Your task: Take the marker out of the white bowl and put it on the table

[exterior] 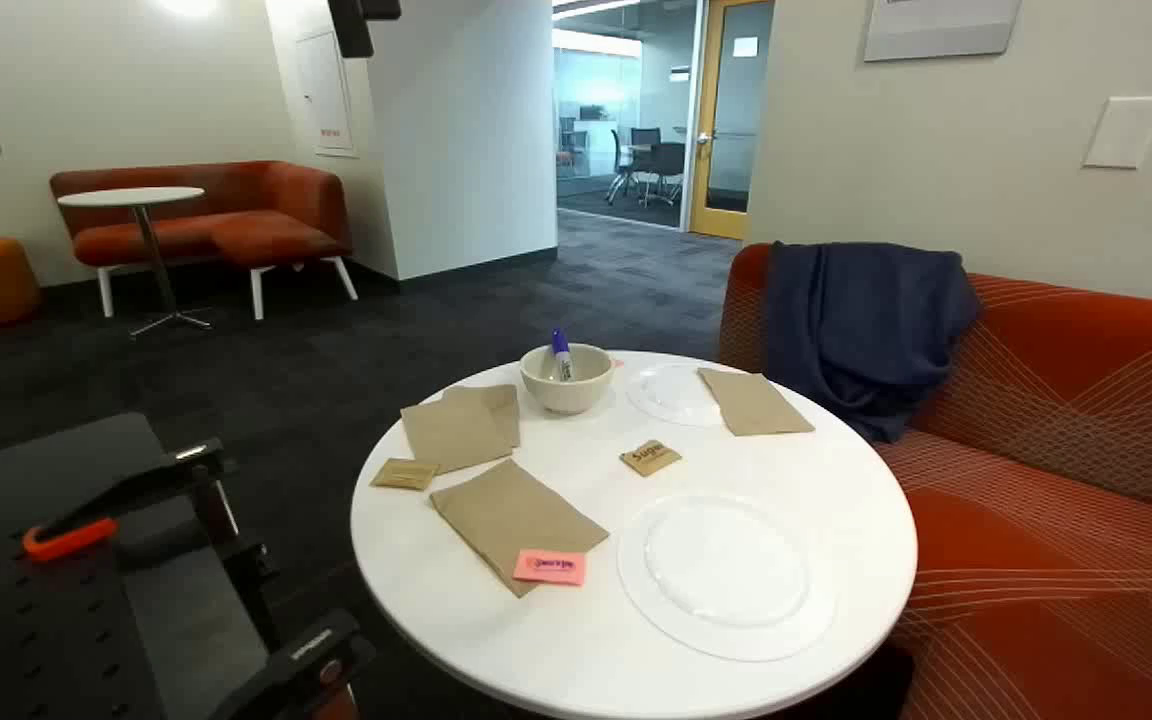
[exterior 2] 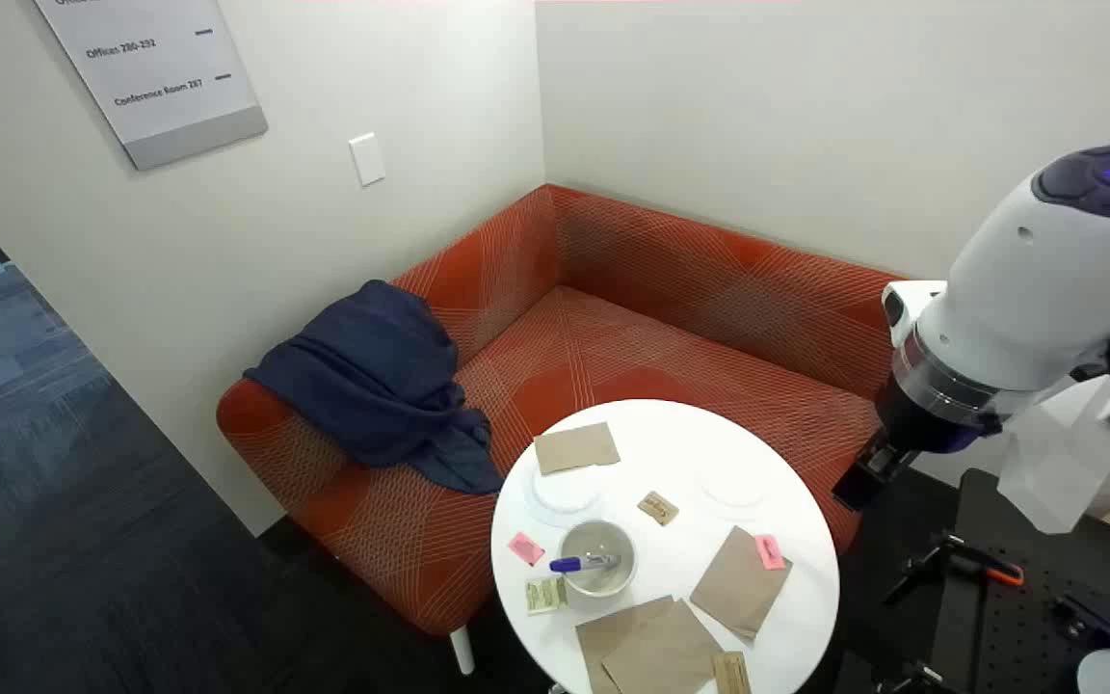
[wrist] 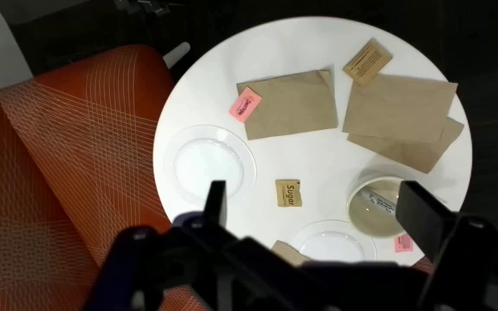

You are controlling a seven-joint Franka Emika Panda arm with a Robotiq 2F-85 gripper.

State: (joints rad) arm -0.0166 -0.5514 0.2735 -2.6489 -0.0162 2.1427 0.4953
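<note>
The marker [exterior: 562, 352], grey-white with a purple-blue cap, leans in the white bowl [exterior: 566, 398] at the table's far side, its cap end above the rim. Both also show in an exterior view, the marker [exterior 2: 582, 563] lying across the bowl [exterior 2: 619, 584]. The round white table [exterior: 576, 650] carries them. In the wrist view the marker [wrist: 378, 201] is partly hidden behind a finger, inside the bowl. My gripper [wrist: 314, 192] is open and empty, high above the table. It also shows in an exterior view [exterior 2: 861, 480], right of the table.
Two clear plates [exterior: 726, 565] [exterior: 676, 392], several brown napkins [exterior: 516, 515], a sugar packet [exterior: 650, 457] and a pink packet [exterior: 550, 566] lie on the table. Another pink packet [exterior 2: 526, 548] lies by the bowl. A red sofa [exterior 2: 613, 333] with a dark blue cloth [exterior 2: 372, 386] borders the table.
</note>
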